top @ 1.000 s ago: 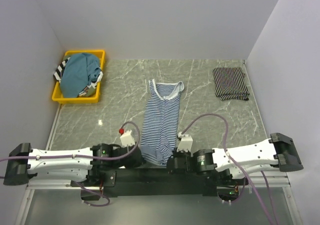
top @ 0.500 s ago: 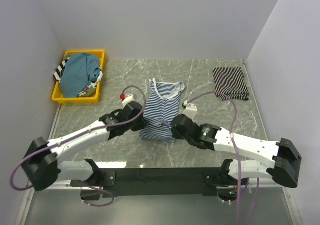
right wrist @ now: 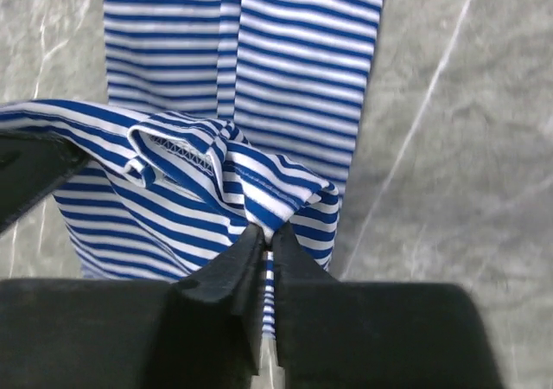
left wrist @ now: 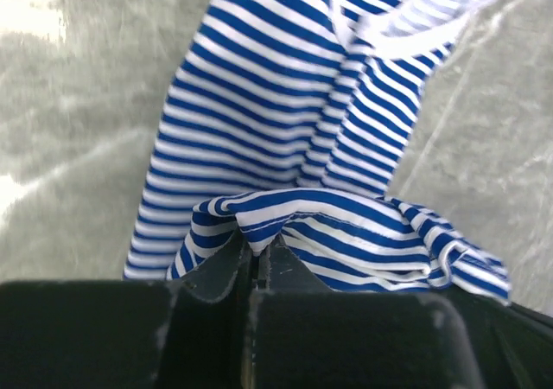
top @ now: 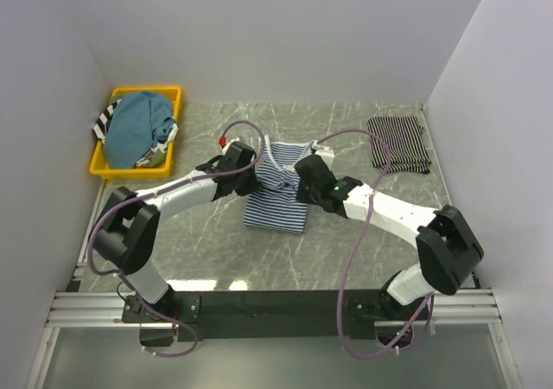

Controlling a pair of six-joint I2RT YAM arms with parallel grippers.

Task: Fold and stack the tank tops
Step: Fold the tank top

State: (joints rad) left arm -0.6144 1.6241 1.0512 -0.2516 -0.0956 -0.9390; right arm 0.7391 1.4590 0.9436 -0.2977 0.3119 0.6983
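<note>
A blue-and-white striped tank top (top: 278,200) lies in the middle of the table, its lower half doubled up over its upper half. My left gripper (top: 248,171) is shut on the hem's left corner (left wrist: 252,233). My right gripper (top: 298,180) is shut on the hem's right corner (right wrist: 270,219). Both hold the hem just above the chest, near the scooped neck (top: 285,153). A folded black tank top with thin white stripes (top: 397,143) lies at the back right. A plain teal top (top: 138,127) lies heaped over striped ones in the yellow bin (top: 176,130).
The yellow bin stands at the back left by the left wall. The right wall runs just past the folded black top. Marbled grey table (top: 207,242) shows around the striped top.
Both grippers have carried the striped top's hem from the near edge away toward its neck, doubling the top over. Both arms have stretched out over the table.
</note>
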